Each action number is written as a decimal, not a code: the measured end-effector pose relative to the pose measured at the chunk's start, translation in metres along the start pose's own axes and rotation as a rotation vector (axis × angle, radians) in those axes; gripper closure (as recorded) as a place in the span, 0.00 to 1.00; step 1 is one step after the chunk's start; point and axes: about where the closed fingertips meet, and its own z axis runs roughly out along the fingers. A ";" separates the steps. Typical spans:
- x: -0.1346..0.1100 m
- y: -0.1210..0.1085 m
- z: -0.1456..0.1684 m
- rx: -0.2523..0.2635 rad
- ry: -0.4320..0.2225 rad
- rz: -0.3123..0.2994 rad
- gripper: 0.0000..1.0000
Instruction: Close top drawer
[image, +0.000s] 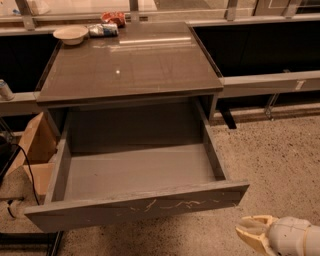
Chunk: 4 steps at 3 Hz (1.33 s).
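The top drawer (137, 206) is a wide, shallow grey wooden drawer pulled far out of the grey cabinet (130, 65). Its flat front panel has pale scratch marks near the middle. The inside looks empty. My gripper (248, 234) is at the bottom right, low over the floor, just below and to the right of the drawer's right front corner. Its pale fingertips point left toward the drawer front and do not touch it.
On the cabinet top at the back stand a white bowl (70, 34), a can lying on its side (103, 30) and a red packet (114, 18). An open cardboard box (35, 150) stands left of the drawer. Speckled floor (280, 160) lies to the right.
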 end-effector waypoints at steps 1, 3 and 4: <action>-0.007 -0.002 0.022 0.001 -0.043 -0.032 1.00; -0.026 -0.005 0.056 0.055 -0.111 -0.065 1.00; -0.032 -0.008 0.066 0.118 -0.130 -0.060 1.00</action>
